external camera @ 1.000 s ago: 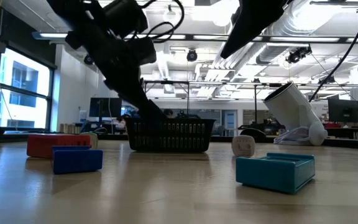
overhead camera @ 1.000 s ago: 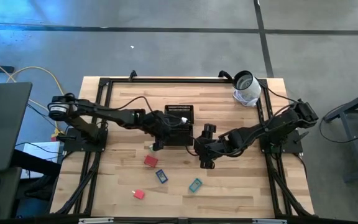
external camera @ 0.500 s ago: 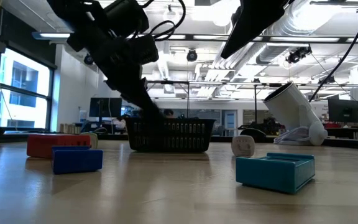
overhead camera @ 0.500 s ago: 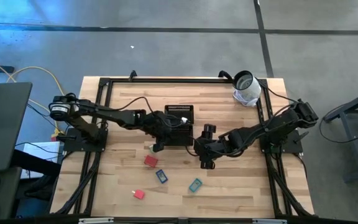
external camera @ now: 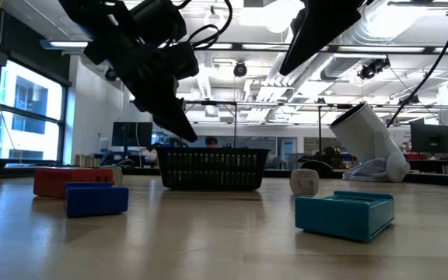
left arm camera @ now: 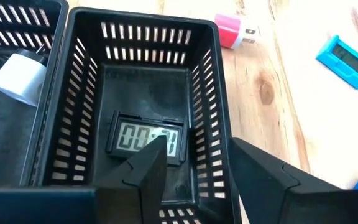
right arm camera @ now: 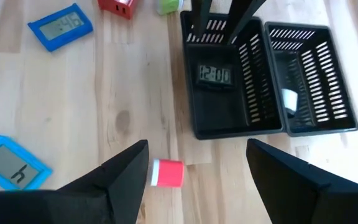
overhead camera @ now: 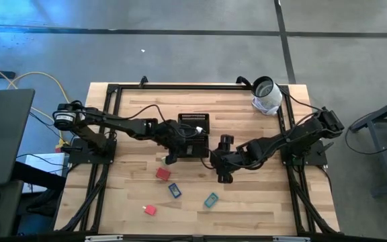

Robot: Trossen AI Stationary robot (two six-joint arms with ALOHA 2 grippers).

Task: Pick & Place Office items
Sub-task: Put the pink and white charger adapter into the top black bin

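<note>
One black clock [left arm camera: 145, 138] is being released into the tray [left arm camera: 211, 93]; the left gripper [left arm camera: 194, 174] fingers are spread. The right gripper [right arm camera: 197, 165], fingers spread, is being held nearby. Next, a desk item, perhaps the red block [overhead camera: 162, 174], is being called for.

Illumination is even and diffuse from overhead; in the low view, ceiling strip lights [external camera: 243, 53] and the window [external camera: 22, 117] at the left edge are bright, so the arms appear as dark silhouettes against them. The table [overhead camera: 247, 195] is evenly lit in the high view with only faint, soft shadows beneath the arms, and the tray [left arm camera: 79, 81] interior in the left wrist view is dim though the clock [left arm camera: 146, 138] display remains legible. In both wrist views the near fingers [right arm camera: 120, 171] are out of focus, and in the low view the foreground tabletop is blurred with a soft sheen.
</note>
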